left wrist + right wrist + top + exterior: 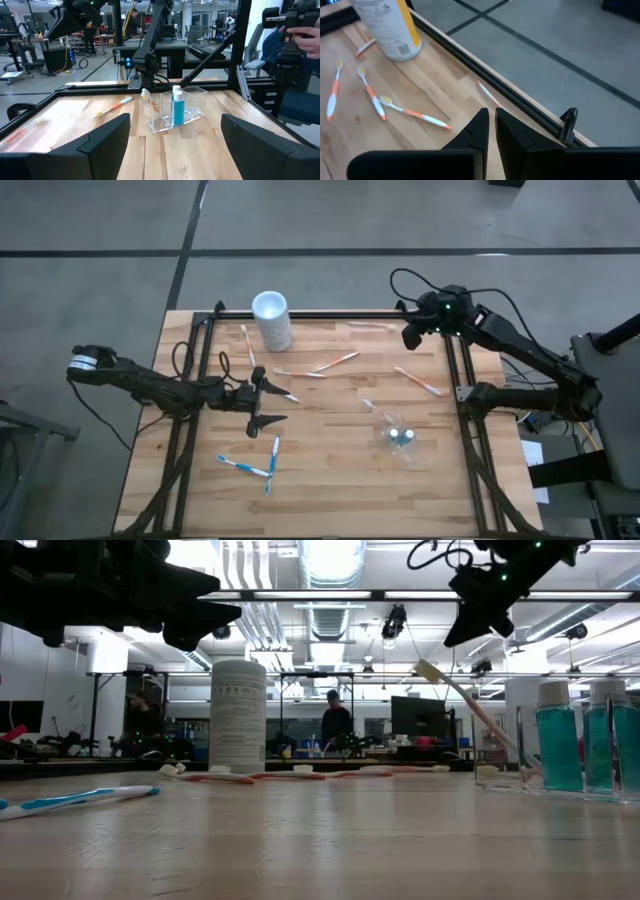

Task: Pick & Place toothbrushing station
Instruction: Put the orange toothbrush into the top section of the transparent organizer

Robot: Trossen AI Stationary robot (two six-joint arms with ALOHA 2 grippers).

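The toothbrushing station is a small see-through holder standing upright on the table's right half. It holds white-capped bottles of blue liquid, and one orange-and-white toothbrush leans in it. Loose orange-and-white toothbrushes lie across the far half of the table, and blue-and-white ones lie near the front left. My left gripper hovers open at the left, level, pointing at the station from a distance. My right gripper is shut and bare, raised over the far right corner.
A taller opaque white cup stands at the far edge, left of centre. A black frame rail runs along the far edge, and posts stand at the table's sides. People and benches show in the room beyond.
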